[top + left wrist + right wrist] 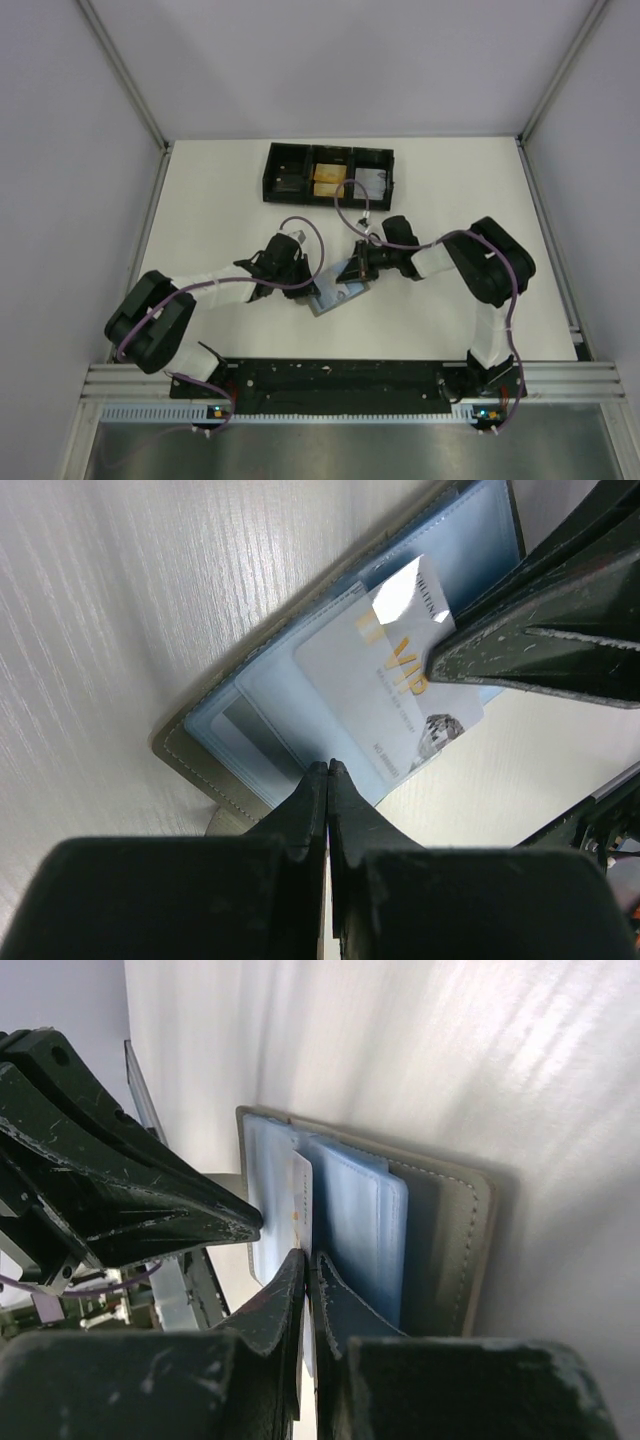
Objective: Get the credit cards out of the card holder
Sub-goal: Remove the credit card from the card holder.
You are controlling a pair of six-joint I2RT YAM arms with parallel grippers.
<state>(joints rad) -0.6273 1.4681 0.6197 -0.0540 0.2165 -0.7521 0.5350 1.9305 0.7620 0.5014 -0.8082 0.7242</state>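
Grey outside and light blue inside, the card holder [338, 297] lies open and flat on the white table [220, 210], at 6 o'clock from the black tray [268, 172] in your top view. Your left gripper [328, 772] sits at the holder's 9 o'clock. Its fingers are pressed together with the tips on the edge of a clear blue pocket, and you cannot tell whether any of the pocket is caught between them. Your right gripper [306, 1262] reaches in from 1 o'clock and pinches a credit card [385, 695], whitish with gold "VIP" lettering. In your left wrist view that card lies slanted across the blue pockets, and its 4 o'clock corner hangs past the holder's edge over the table. At the card's 8 o'clock a greyish rectangle [248, 732] shows through a pocket. The tray's middle compartment holds orange pieces [327, 180].
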